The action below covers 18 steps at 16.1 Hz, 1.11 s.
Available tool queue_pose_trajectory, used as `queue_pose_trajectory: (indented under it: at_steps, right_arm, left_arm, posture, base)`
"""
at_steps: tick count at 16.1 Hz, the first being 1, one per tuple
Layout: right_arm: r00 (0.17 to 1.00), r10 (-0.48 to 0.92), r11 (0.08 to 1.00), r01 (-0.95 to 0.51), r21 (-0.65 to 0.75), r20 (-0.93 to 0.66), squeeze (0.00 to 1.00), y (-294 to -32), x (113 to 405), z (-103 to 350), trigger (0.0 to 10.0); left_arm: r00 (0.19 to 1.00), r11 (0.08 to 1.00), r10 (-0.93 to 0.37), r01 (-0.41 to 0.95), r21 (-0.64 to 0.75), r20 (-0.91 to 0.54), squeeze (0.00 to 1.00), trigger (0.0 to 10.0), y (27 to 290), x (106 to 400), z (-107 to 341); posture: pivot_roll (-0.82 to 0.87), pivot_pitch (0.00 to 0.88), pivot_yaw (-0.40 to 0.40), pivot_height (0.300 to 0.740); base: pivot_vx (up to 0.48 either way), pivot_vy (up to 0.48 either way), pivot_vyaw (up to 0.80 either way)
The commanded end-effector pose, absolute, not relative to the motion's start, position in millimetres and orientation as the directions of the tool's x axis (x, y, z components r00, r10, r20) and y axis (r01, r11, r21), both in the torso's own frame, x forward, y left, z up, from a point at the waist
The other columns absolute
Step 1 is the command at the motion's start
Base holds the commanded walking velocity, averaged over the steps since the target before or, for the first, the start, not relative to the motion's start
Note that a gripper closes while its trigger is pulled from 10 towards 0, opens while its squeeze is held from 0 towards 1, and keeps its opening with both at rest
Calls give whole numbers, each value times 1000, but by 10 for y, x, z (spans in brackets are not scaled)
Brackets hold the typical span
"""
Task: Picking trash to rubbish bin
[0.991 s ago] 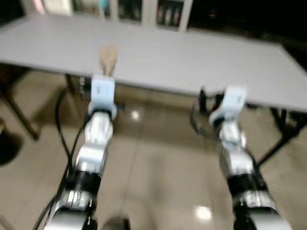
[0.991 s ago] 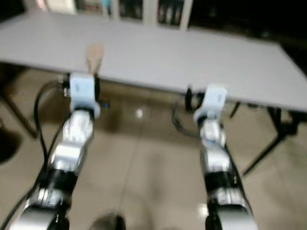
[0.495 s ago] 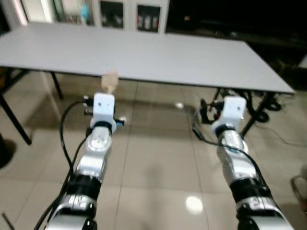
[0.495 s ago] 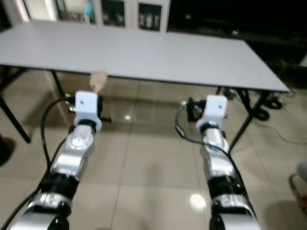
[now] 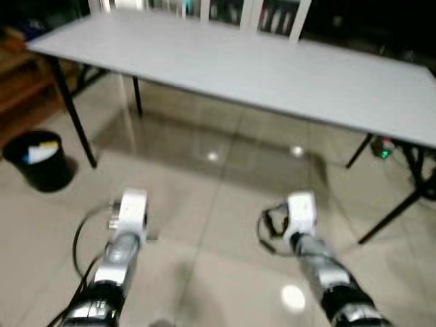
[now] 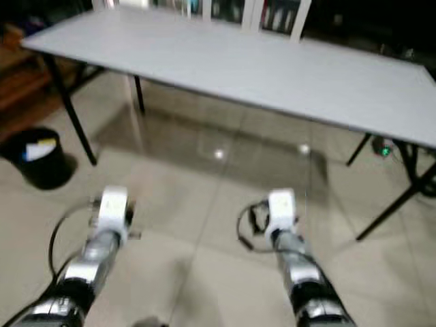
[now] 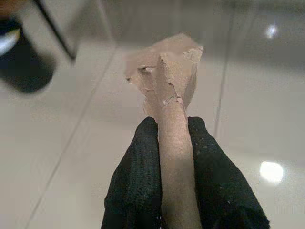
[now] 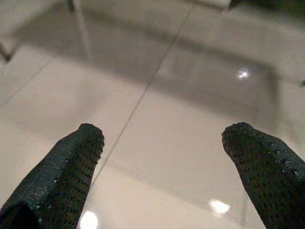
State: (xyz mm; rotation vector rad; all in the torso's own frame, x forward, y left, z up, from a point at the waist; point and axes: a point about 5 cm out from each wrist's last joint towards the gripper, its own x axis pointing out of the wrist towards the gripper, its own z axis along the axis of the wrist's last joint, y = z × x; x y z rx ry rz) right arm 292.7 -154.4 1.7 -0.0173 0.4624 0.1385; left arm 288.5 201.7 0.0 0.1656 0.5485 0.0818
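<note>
Left end effector (image 7: pixel 174 143) clamps torn cardboard (image 7: pixel 167 81); right end effector (image 8: pixel 164 143) gapes empty.

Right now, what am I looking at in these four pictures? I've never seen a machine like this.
It is a walking humanoid robot with two silver arms. The two wide pictures come from cameras in its head, looking down at a tiled floor, a long grey table and a black rubbish bin to its left. The other two come from cameras on its wrists. The left gripper is shut on a torn piece of brown cardboard, the trash. The right gripper is open, its two black fingers apart and holding nothing.
</note>
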Motion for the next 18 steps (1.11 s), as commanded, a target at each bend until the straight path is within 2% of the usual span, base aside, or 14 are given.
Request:
queue_pose_trajectory:
  at_steps: [1,3,7,9,12,18]
  right_arm:
    - [847,108,993,-121,9,-520,0,-1661,2776,-146,10000]
    - [750,169,982,-181,46,-640,0,-1600,2509,-408,10000]
    - [683,143,986,-157,48,-716,0,-1633,2296,-577,10000]
    - [629,100,990,-139,16,-771,0,-1687,2116,-697,10000]
    - [597,51,995,-97,-9,-800,0,-1750,1959,-783,10000]
    - [588,41,995,-96,-20,-808,0,-1767,1930,-798,10000]
  left_arm:
    - [838,984,105,-11,176,-535,0,10000,1922,2866,-56]
    - [778,987,109,-12,158,-619,0,10000,1931,2709,-230]
    - [696,987,121,-9,160,-708,0,10000,1959,2407,-481]
    - [627,984,137,4,179,-767,0,10000,1993,2180,-636]
    - [531,978,164,26,209,-831,0,10000,2038,1889,-798]
    - [521,976,168,29,214,-837,0,10000,2010,1826,-833]
  posture:
    - [0,43,-100,740]
    - [6,42,-102,740]
    - [8,40,-101,740]
    - [12,38,-106,740]
    - [12,38,-105,740]
    - [15,38,-109,740]
  base:
    - [0,0,0]
    - [0,0,0]
    - [0,0,0]
    - [124,0,0]
    - [305,0,800]
    - [296,0,800]
